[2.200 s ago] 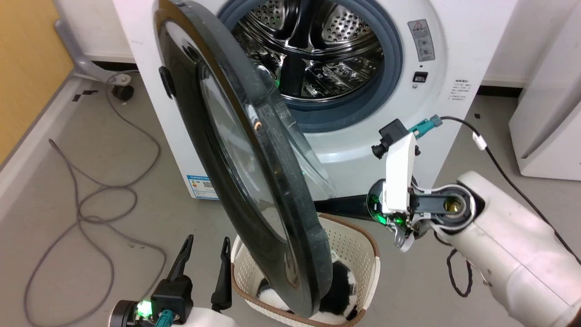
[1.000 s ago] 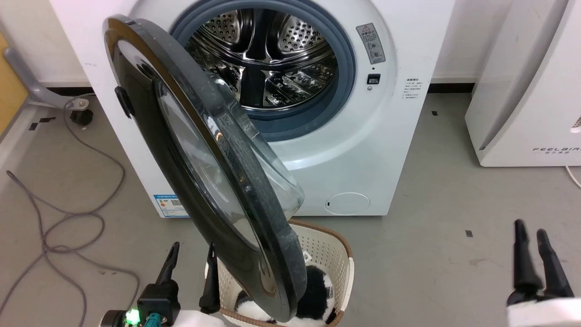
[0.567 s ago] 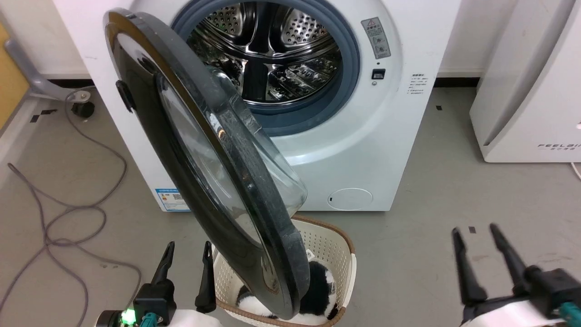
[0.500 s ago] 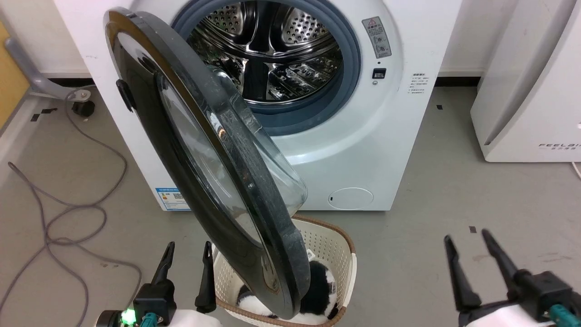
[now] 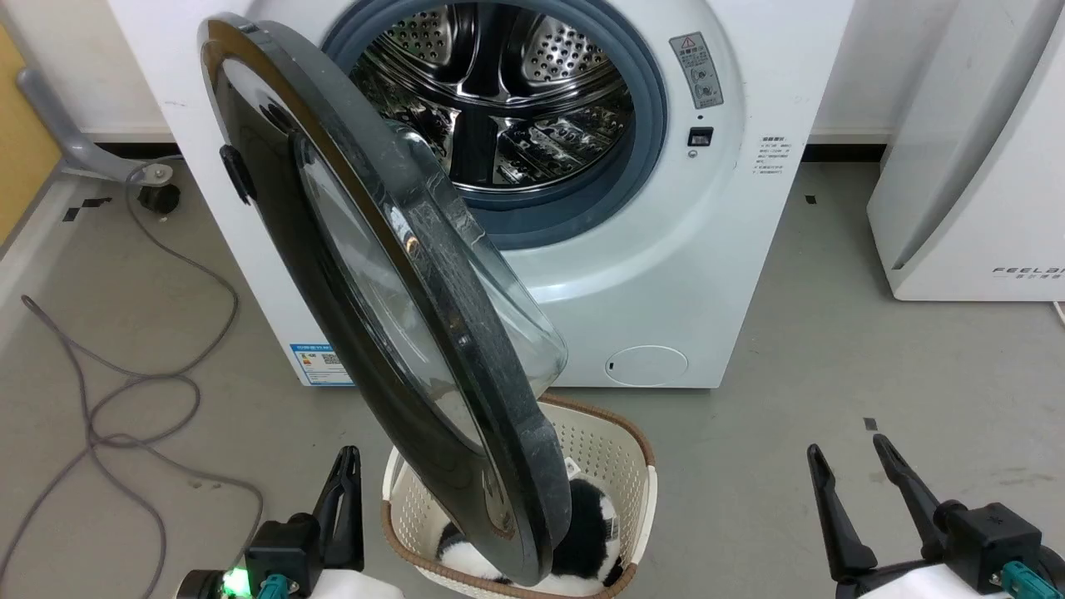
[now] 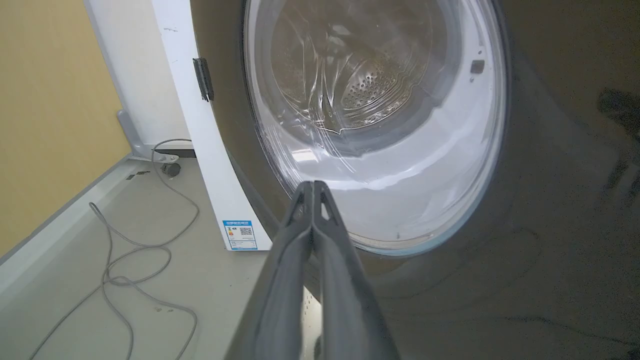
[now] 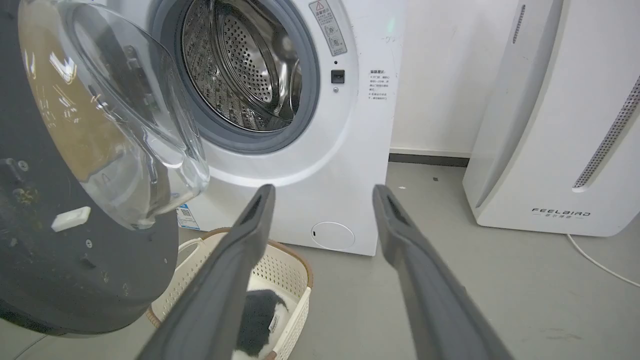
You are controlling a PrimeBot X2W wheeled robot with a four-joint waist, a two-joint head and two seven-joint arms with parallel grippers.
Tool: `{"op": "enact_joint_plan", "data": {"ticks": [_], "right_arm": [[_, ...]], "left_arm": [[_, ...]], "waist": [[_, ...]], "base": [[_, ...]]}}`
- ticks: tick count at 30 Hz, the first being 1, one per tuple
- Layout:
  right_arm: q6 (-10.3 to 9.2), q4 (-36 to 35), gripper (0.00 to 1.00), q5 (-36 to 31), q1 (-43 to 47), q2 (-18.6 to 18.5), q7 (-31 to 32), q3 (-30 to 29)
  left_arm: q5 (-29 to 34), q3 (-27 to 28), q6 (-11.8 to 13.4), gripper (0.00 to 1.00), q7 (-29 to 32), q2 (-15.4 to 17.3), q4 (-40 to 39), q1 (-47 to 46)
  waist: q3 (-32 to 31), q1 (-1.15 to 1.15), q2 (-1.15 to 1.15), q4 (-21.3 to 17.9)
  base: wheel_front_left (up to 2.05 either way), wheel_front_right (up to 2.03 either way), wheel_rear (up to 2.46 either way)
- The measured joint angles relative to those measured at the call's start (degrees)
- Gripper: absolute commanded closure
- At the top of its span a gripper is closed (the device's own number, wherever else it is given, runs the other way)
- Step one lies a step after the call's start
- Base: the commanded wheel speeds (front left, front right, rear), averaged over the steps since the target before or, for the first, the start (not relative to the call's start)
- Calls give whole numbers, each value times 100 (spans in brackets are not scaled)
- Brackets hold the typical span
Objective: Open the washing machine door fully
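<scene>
While the large round glossy black washing machine door (image 5: 391,316) with its clear glass bowl is standing swung out from the big white washing machine (image 5: 666,274), over a cream perforated basket (image 5: 641,466), the opening is looking only partly done. The next move is probably calling for a leftward push on the inner rim. The left gripper (image 5: 345,495), fingers pressed together and empty, is facing the door's outer face. The right gripper (image 5: 844,449), spread and empty, is hovering well apart. The basket is holding something fluffy, black and white (image 5: 582,532); the steel drum (image 5: 516,108) is looking empty.
</scene>
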Motion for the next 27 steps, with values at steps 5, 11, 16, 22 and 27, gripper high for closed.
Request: {"op": "enact_joint_plan", "data": {"ticks": [5, 11, 16, 22, 27], "right_arm": [[0, 0, 0, 16, 0, 1, -7, 5], [0, -1, 0, 43, 1, 1, -8, -8], [0, 0, 0, 130, 2, 2, -33, -15], [0, 0, 0, 185, 3, 2, -41, -30], [0, 2, 0, 182, 5, 3, -40, -46]], "left_arm": [[-55, 13, 7, 100, 3, 20, -105, -4], [-227, 130, 58, 100, 54, 12, -717, -69], [-201, 243, 153, 100, 159, 125, -1510, -135], [-31, 243, 154, 100, 288, 327, -2661, -416], [144, 13, 98, 100, 445, 379, -3604, -809]], "waist": [[-12, 0, 0, 17], [-13, 0, 0, 34], [-18, 0, 0, 30], [-2, 0, 0, 37], [15, 1, 0, 38]], "base": [[0, 0, 0], [0, 0, 0], [0, 0, 0], [0, 0, 0], [0, 0, 0]]}}
